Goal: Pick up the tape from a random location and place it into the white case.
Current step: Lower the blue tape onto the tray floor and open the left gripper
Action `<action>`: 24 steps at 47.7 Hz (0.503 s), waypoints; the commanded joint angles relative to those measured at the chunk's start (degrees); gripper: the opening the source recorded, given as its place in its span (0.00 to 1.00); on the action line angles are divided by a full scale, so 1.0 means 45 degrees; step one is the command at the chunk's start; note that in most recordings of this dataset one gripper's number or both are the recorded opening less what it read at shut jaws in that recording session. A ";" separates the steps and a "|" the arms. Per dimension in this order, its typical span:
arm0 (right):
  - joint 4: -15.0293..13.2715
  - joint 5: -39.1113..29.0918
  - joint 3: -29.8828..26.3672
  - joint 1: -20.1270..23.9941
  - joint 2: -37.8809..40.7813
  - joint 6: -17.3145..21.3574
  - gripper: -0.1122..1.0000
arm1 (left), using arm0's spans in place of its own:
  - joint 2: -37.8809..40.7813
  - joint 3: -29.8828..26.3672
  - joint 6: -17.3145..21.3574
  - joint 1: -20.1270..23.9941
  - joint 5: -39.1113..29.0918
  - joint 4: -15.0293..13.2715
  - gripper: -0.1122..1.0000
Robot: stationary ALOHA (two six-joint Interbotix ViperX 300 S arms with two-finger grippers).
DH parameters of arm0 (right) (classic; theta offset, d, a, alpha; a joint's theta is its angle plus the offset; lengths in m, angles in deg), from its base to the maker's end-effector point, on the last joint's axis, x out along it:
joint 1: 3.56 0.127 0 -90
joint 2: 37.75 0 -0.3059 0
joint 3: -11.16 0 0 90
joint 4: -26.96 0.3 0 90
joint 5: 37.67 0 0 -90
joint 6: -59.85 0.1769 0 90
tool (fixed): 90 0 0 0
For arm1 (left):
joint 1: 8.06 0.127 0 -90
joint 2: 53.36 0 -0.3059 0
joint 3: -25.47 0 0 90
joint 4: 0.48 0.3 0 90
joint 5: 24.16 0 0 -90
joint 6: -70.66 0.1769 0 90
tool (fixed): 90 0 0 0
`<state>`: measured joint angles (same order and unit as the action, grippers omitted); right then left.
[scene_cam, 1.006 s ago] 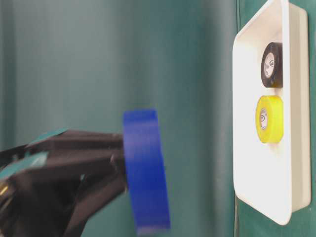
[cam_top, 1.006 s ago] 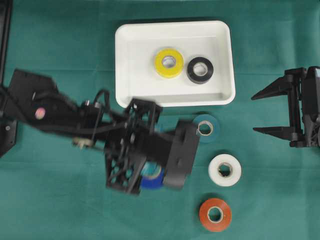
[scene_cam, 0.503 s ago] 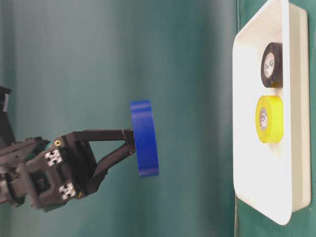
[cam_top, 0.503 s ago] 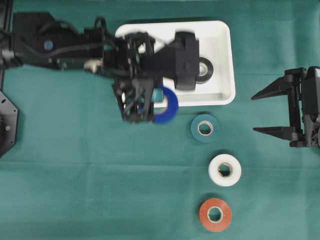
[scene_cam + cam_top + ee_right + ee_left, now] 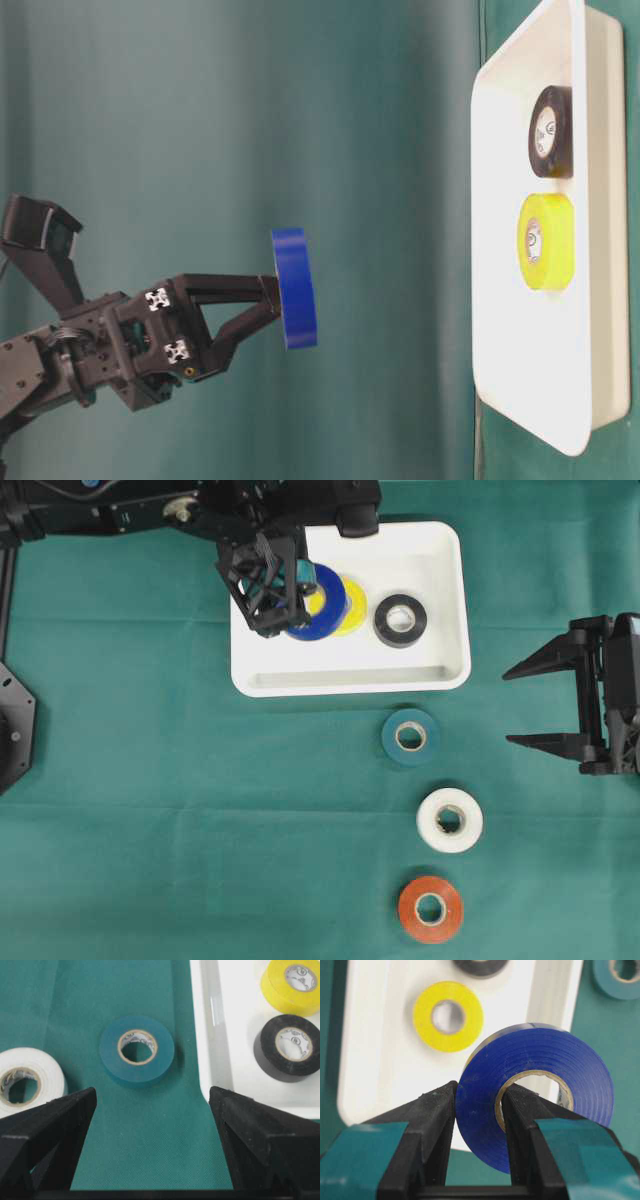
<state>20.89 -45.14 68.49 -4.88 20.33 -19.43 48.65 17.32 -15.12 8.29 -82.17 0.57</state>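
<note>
Between left tool (image 5: 477,1120) fingers: blue tape (image 5: 535,1095)

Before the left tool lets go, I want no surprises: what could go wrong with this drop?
The left tool pinches the blue tape through its core, held well above the white case. Dropped from there, it may bounce or roll out. In the overhead view it hangs partly over the yellow tape, so it could land on that roll and tip sideways.

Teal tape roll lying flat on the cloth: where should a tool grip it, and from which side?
From above: one finger into the open core, one outside, pinching the teal roll wall on a side facing away from the case.
</note>
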 commanded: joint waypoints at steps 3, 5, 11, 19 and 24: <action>-0.0020 0.0059 -0.0313 0.0020 0.0020 -0.0020 0.89 | -0.0410 -0.0078 0.0000 0.0020 0.0078 -0.0039 0.31; -0.0020 0.0059 -0.0313 0.0020 0.0020 -0.0020 0.89 | -0.0430 -0.0039 0.0000 0.0000 0.0078 -0.0039 0.31; -0.0039 0.0059 -0.0313 0.0020 0.0020 -0.0020 0.89 | -0.0449 0.0020 0.0000 0.0000 0.0098 -0.0059 0.31; -0.0039 0.0059 -0.0332 0.0020 0.0000 -0.0020 0.89 | -0.0449 0.0020 0.0000 0.0000 0.0078 -0.0059 0.31; -0.0039 0.0059 -0.0352 0.0020 0.0020 -0.0020 0.89 | -0.0449 0.0039 0.0000 -0.0020 0.0078 -0.0059 0.31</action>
<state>20.80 -45.14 68.40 -4.88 20.33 -19.43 48.65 18.20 -15.12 8.29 -82.17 0.40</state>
